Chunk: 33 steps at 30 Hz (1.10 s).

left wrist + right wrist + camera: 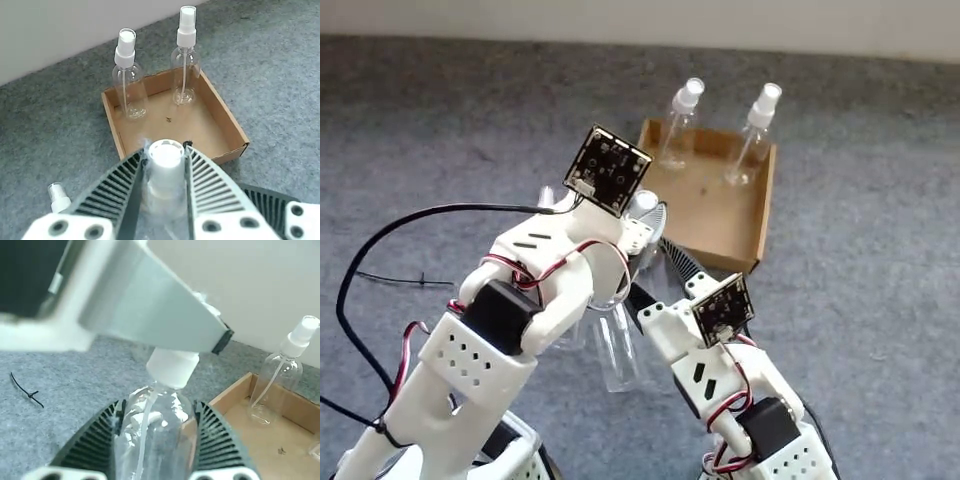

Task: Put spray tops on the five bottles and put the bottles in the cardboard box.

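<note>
Clear plastic bottle [155, 430] roughly upright, long axis vertical, clamped at the body by the right pincer [157, 410]. Left pincer [165, 152] directly above, closed on its white spray top [165, 162]. Shallow brown cardboard box [195, 130] lies just beyond both.

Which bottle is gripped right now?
The bottle just outside the box: the right gripper clamps its body, the left gripper its spray top. The two boxed bottles stand free.

One cardboard box [196, 125] — two bottles [130, 85] [185, 65] inside, one gripped bottle [155, 432] — two grippers [164, 151] [157, 407].
</note>
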### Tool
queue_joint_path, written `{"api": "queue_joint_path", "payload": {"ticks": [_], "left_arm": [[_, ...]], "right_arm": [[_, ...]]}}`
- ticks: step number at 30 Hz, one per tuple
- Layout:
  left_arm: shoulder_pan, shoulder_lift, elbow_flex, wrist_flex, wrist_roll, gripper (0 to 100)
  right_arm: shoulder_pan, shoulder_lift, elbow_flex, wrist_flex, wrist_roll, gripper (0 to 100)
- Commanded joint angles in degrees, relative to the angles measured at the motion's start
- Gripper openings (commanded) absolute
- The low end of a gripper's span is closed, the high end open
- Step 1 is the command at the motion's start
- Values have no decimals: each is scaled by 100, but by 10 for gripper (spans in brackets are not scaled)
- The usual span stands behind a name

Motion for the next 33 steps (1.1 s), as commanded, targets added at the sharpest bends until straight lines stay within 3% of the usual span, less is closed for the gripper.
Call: {"api": "queue_joint_path", "payload": {"ticks": [1,12,22,30,33], "left_arm": [[-127,-57,-22,114,-62,124],[-119,-453,-224,97,-26,119],[-92,-822,-453,114,-62,120],[-110,-831,-954,114,-79,120],[-92,-831,-1262,123,-396,120]], "right_arm": [[13,-154,-75,-4,-62,4],[22,-154,-110,-57,-62,4],[444,-154,356,-1253,-70,4],[453,-154,391,-1543,-70,4],[462,-154,426,-1543,-70,4]]}}
